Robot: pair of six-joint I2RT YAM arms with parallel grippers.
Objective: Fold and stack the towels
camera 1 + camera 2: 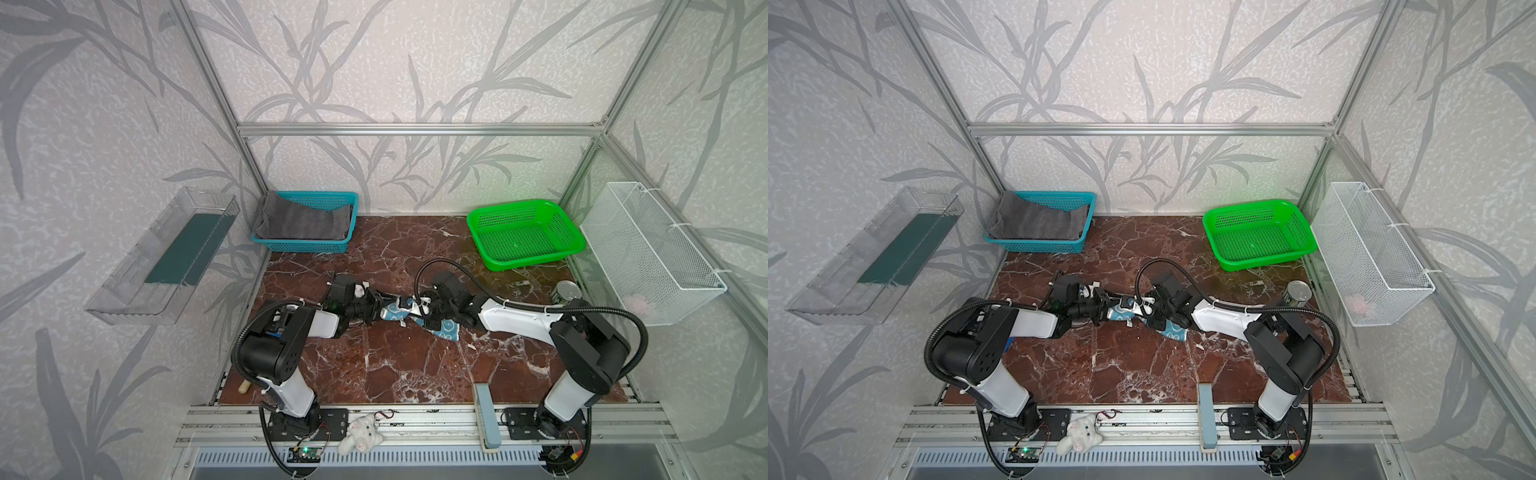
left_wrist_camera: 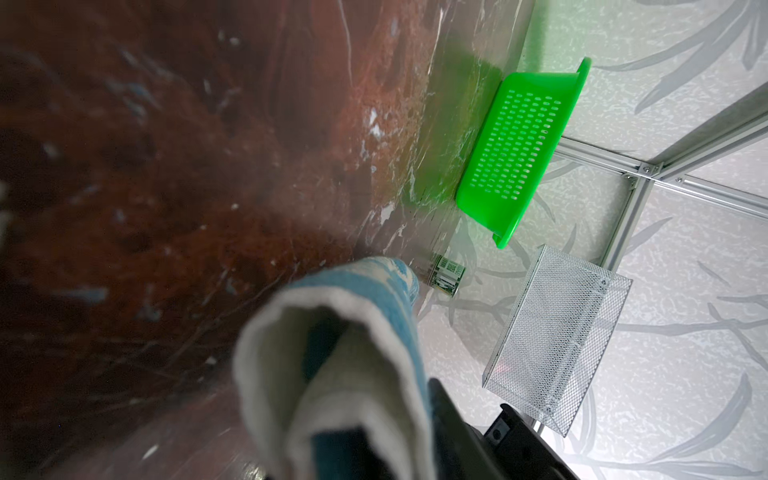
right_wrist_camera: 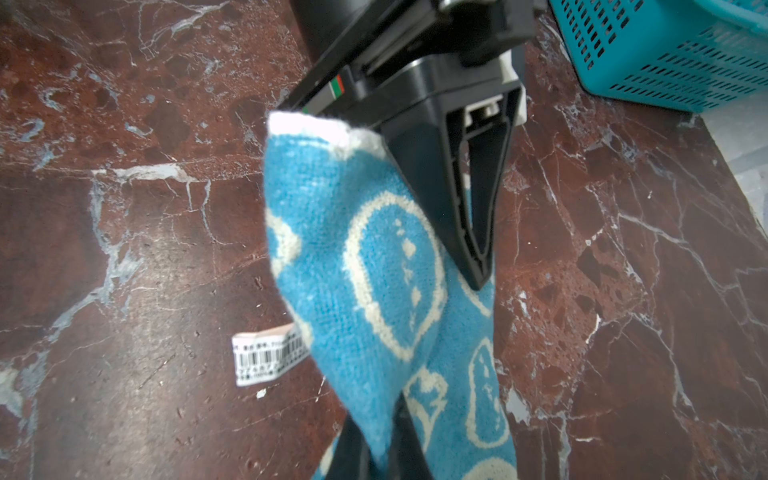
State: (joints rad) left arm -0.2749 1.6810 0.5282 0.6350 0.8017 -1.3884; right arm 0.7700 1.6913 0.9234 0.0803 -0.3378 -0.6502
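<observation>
The teal towel [image 3: 374, 270], printed with white bunny outlines, spans the gap between the two grippers over the middle of the marble table [image 1: 374, 365]. The right gripper [image 1: 417, 308] is closed tight on the cloth. In its wrist view the towel rises from between its fingers, and in both top views a loose end trails out beneath that arm's wrist. The left gripper [image 1: 378, 309] meets the towel's other end from the opposite side. Its jaws are drawn in narrow with the white-edged corner lying between them, but whether they already pinch it I cannot tell. A barcode tag [image 3: 270, 357] sticks out from the towel's edge. The dark grey towel [image 1: 303, 222] lies well apart, inside the teal basket [image 1: 347, 224] at the back left corner.
</observation>
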